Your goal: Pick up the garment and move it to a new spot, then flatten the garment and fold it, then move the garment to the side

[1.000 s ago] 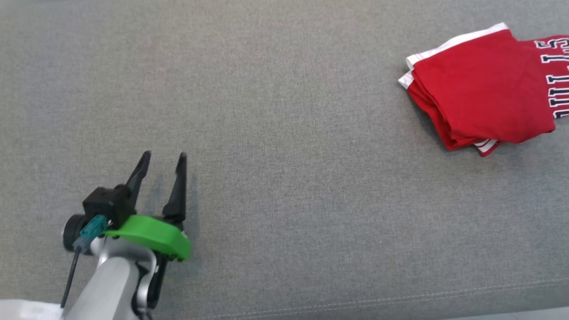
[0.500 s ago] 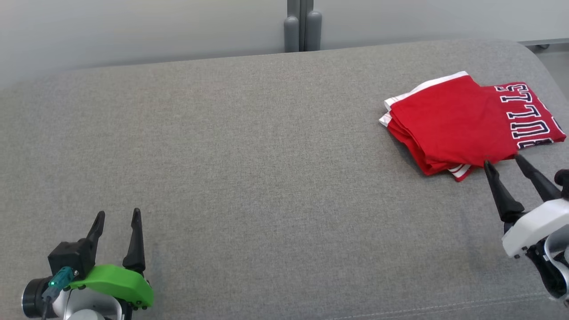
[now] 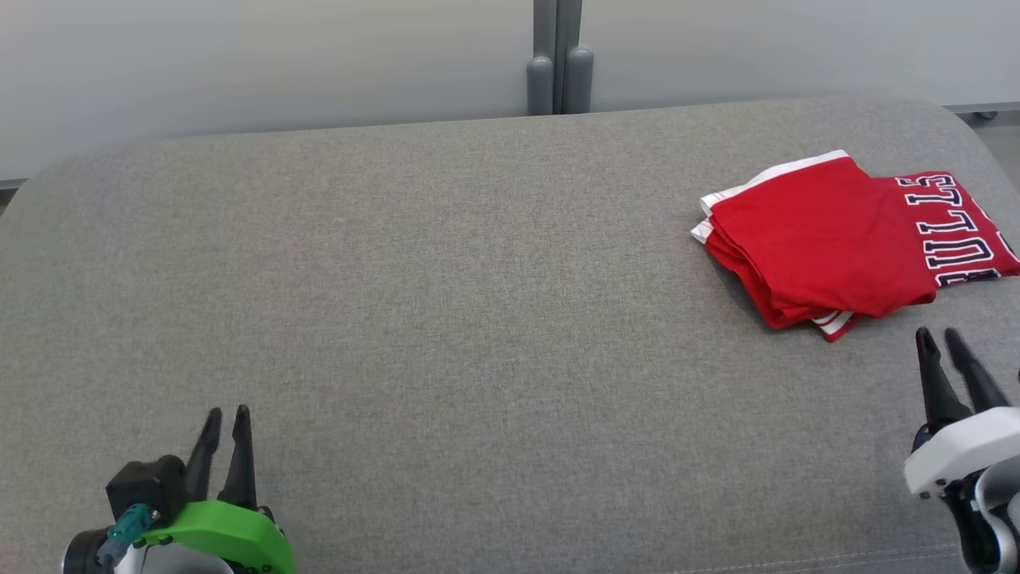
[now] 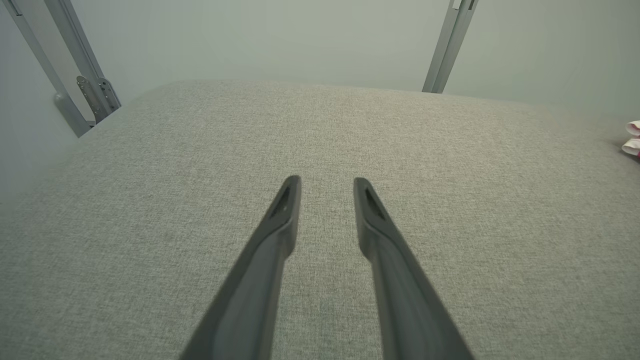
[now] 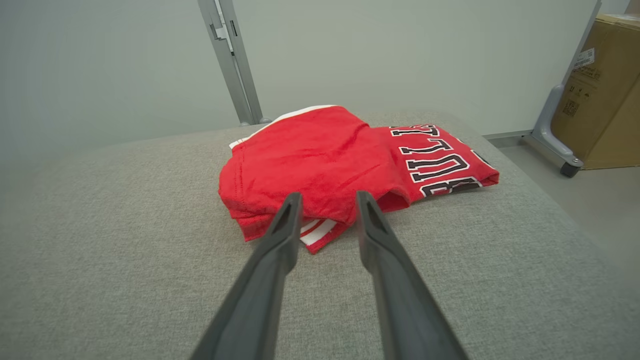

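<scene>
The garment point(image 3: 829, 239) is a red jersey with white trim and dark lettering, folded into a stack at the far right of the grey cushion point(image 3: 478, 319). My right gripper point(image 3: 937, 335) hovers just short of its near edge, open with a narrow gap and nothing between the fingers. In the right wrist view the garment point(image 5: 325, 160) lies straight ahead of my right gripper point(image 5: 327, 196). My left gripper point(image 3: 225, 414) sits at the lower left over bare cushion, far from the garment, also open and narrow. In the left wrist view my left gripper point(image 4: 327, 180) is empty, and a sliver of the garment point(image 4: 632, 137) shows at the right edge.
The cushion's rounded right edge point(image 5: 550, 210) drops off beside the garment. A grey post point(image 3: 558, 72) stands against the wall behind the cushion. A cardboard box point(image 5: 605, 90) rests on the floor to the right.
The head camera has tilted up, bringing the wall and the right gripper into view. Both grippers' fingers have drawn closer together. The right gripper has backed away from the garment's near edge.
</scene>
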